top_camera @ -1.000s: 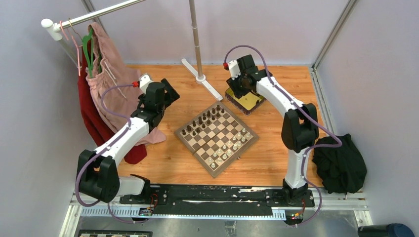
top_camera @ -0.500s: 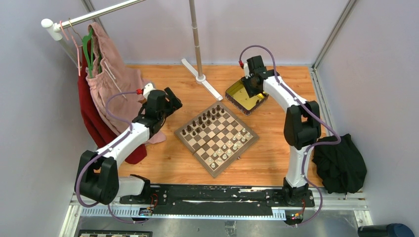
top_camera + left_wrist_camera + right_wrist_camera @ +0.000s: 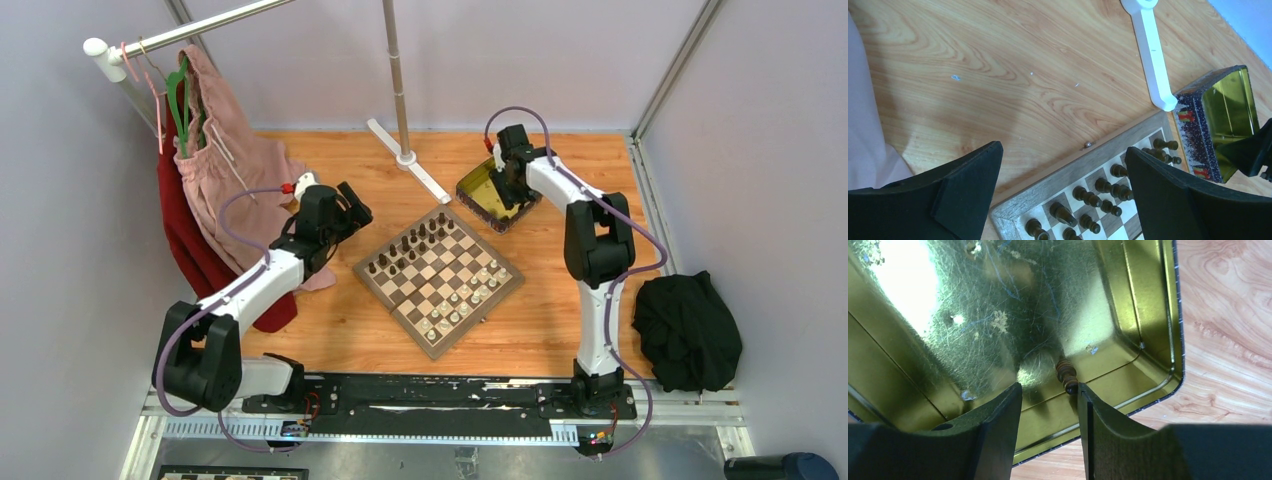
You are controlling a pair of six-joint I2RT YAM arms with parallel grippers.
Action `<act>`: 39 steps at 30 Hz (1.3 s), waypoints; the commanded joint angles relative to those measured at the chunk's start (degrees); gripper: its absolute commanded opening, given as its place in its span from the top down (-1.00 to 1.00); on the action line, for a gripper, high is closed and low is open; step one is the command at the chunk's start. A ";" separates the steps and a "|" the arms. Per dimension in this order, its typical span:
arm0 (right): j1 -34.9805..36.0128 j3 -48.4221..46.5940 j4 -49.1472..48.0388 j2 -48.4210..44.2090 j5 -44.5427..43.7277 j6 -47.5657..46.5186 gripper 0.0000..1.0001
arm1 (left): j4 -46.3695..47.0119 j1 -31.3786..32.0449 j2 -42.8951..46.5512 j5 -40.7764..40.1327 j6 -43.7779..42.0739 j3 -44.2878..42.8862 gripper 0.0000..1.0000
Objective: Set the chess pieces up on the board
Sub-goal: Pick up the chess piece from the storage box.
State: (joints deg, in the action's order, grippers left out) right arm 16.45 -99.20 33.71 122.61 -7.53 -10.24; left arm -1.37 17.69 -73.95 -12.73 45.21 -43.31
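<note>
Two robot arms at work, looking down from above and behind. Showing a wooden table (image 3: 330, 330) filling the floor of the view. Showing, at far left, a pink garment (image 3: 230, 180) and a red garment (image 3: 190, 250) hanging from a rail, and at the right edge a black cloth (image 3: 688, 330) lying in a heap. Showing the board (image 3: 392, 310) lying flat at the table's centre, turned corner-on like a diamond. Showing a yellow-gold tin (image 3: 478, 190) sitting near the board's far corner, apart from it, with its gold inside facing up.

Holding the left gripper (image 3: 1060, 152) over bare wood just beside the board's far-left edge, jaws spread wide and grasping nothing. Holding the right gripper (image 3: 1048, 390) down inside the tin, jaws released, fingers parted above the scratched gold floor.

Showing dark chessmen (image 3: 410, 245) standing upright along the board's far-left side, and pale chessmen (image 3: 465, 300) standing along its near-right side, each group roughly two rows deep. Showing one dark piece (image 3: 1066, 375) lying on its side on the tin's floor by the wall crease, right at the tip of one finger (image 3: 1108, 440); touching or not, impossible to tell.
</note>
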 commanded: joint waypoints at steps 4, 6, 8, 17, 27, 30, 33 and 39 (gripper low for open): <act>-2.23 -1.90 1.53 1.47 0.85 0.57 0.04 | -0.74 -0.07 -1.99 1.39 -0.30 -1.36 -1.00; -2.75 -1.80 1.51 1.49 1.40 0.69 0.07 | -0.82 0.12 -2.34 1.39 -0.21 -1.59 -1.00; -3.14 -1.58 1.49 1.57 1.70 0.87 0.12 | -0.79 0.28 -2.55 1.37 -0.13 -1.84 -1.00; -3.97 -1.48 1.62 2.20 3.52 1.61 0.50 | -1.26 0.68 -3.00 1.00 -0.19 -2.30 -1.00; -3.97 -3.55 1.08 0.40 5.16 2.39 1.00 | -1.38 0.76 -3.09 0.51 -0.56 -2.31 -1.00; -3.92 -4.41 0.28 -0.70 5.56 2.81 1.00 | -1.53 0.76 -3.13 0.47 -0.73 -2.39 -1.00; -3.96 -5.38 0.10 -1.04 5.97 2.94 1.00 | -1.86 0.76 -2.97 0.21 -0.98 -2.33 -1.00; -3.97 -6.31 0.12 -1.31 6.46 2.86 1.00 | -2.15 0.76 -2.64 -0.32 -1.09 -2.24 -1.00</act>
State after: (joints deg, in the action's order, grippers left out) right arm 13.26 -103.68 33.39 123.59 -2.11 -8.29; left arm -2.92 18.20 -76.42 -12.08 44.88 -44.05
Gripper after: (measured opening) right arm 0.045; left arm 0.999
